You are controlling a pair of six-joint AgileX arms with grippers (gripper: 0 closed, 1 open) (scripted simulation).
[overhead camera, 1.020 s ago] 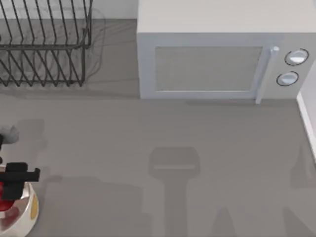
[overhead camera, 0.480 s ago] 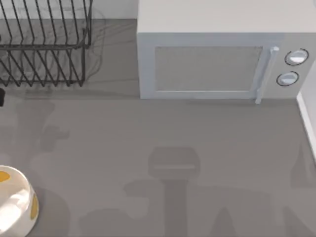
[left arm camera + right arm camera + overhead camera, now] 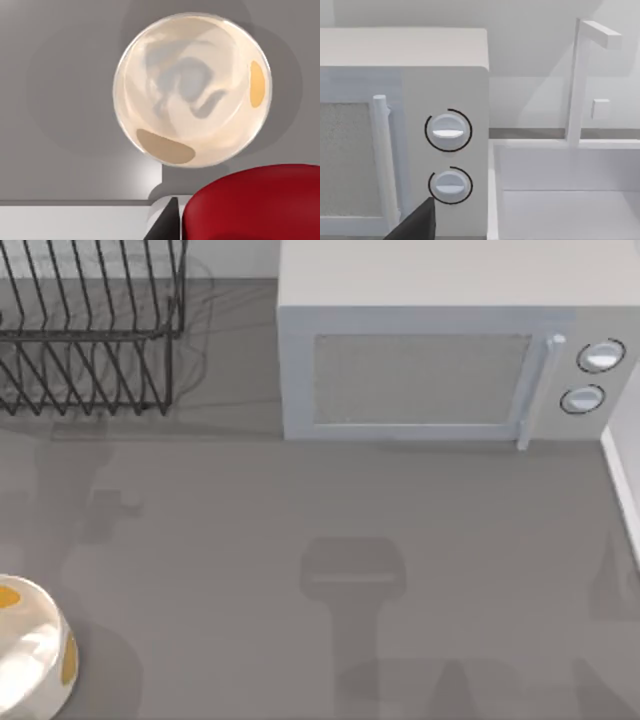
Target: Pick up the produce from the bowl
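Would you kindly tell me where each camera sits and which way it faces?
Top view: overhead, looking down on the grey table, white microwave and black wire rack.
Left wrist view: above the glossy cream-white bowl, facing down; red round fruit close beneath.
Right wrist view: facing the microwave's knobs; dark tool tip.
Shared: bowl, microwave.

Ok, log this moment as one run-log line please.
stage: lifted | produce: close under left wrist camera, above bowl | bowl: empty | right arm: facing microwave
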